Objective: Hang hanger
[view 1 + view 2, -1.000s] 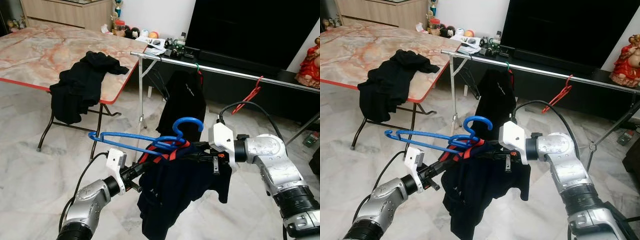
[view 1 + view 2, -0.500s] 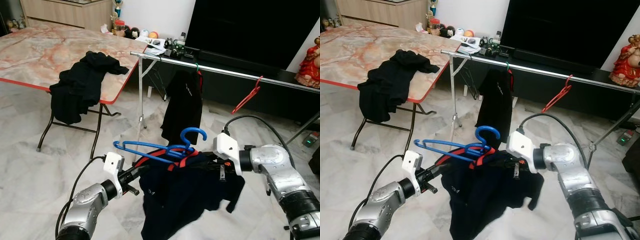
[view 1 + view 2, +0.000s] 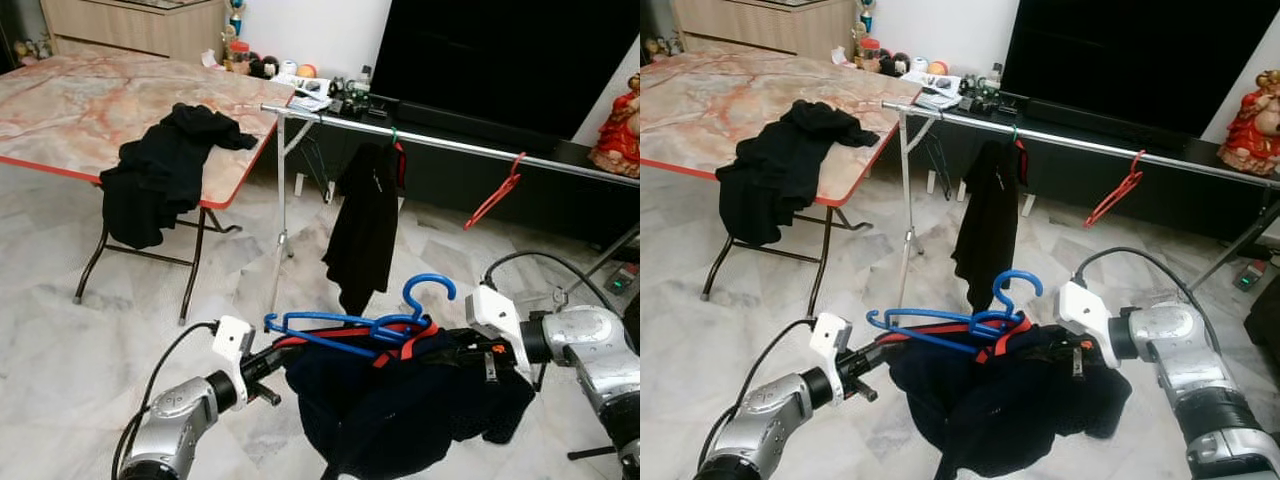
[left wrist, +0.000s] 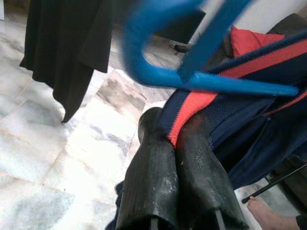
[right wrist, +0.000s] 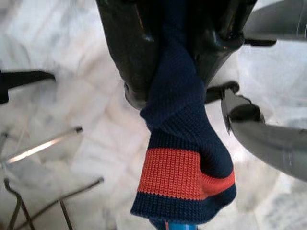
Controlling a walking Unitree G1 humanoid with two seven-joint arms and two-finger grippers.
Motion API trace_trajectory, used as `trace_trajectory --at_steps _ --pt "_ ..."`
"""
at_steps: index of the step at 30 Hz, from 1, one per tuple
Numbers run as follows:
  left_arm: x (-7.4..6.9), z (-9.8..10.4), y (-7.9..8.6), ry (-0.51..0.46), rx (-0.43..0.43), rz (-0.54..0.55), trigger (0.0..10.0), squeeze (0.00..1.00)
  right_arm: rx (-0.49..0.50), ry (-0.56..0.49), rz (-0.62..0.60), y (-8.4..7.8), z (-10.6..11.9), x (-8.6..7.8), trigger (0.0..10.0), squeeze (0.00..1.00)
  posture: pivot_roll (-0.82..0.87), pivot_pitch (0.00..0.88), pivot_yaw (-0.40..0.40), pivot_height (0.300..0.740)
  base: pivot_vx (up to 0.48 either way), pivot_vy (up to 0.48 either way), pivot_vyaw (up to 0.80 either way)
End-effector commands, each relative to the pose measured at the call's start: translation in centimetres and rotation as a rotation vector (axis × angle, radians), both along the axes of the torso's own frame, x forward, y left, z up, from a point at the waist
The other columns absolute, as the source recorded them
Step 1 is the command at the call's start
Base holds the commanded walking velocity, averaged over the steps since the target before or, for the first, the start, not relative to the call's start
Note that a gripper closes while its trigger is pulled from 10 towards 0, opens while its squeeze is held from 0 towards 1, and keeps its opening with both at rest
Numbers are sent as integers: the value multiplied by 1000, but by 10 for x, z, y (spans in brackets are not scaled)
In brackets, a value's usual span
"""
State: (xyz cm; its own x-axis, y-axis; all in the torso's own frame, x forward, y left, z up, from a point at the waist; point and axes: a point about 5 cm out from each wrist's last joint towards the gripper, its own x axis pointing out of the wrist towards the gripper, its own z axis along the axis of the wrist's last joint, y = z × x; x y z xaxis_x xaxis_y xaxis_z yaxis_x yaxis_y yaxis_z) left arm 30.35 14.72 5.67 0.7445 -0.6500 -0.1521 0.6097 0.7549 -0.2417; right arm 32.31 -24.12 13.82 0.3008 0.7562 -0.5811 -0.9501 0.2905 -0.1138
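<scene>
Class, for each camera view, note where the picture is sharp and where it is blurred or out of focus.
Left eye view: evenly lit and sharp. Left wrist view: the blue hanger close to the lens is smeared, the left pincer sharper. Right wrist view: the navy garment knit is crisp, the floor behind soft.

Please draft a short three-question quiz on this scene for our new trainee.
1. True or false: the blue hanger already hangs on the metal rail.
2. What does each end effector grip? A) the navy garment B) the rail C) the table
3. Fill in: an empty ____ hanger hangs on the rail, beside a black garment.

Key: 1 false, since the left end effector and right end effector hold it below the rail; 2 A; 3 red.
</scene>
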Motion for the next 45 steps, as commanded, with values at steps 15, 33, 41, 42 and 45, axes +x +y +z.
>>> trace_trajectory --at_steps 15,33,41,42,45 --pt "-4 -7 8 23 46 18 0 0 -20 -51 -113 -39 20 0 0 0 51 26 -127 740 0 0 0" --pt "-5 -9 10 33 62 18 0 0 -424 89 -101 -78 -5 -24 0 0 46 39 -117 740 0 0 0" --pt "-5 -9 8 34 70 2 0 0 -557 11 -116 -76 -14 -19 0 0 43 40 -112 740 0 0 0" --pt "-5 -8 7 32 70 -6 0 0 -550 5 -108 -73 -16 -18 0 0 44 40 -111 740 0 0 0" --pt "-5 4 6 -3 56 -52 0 0 -489 18 -79 -58 -29 -19 0 0 48 41 -110 740 0 0 0"
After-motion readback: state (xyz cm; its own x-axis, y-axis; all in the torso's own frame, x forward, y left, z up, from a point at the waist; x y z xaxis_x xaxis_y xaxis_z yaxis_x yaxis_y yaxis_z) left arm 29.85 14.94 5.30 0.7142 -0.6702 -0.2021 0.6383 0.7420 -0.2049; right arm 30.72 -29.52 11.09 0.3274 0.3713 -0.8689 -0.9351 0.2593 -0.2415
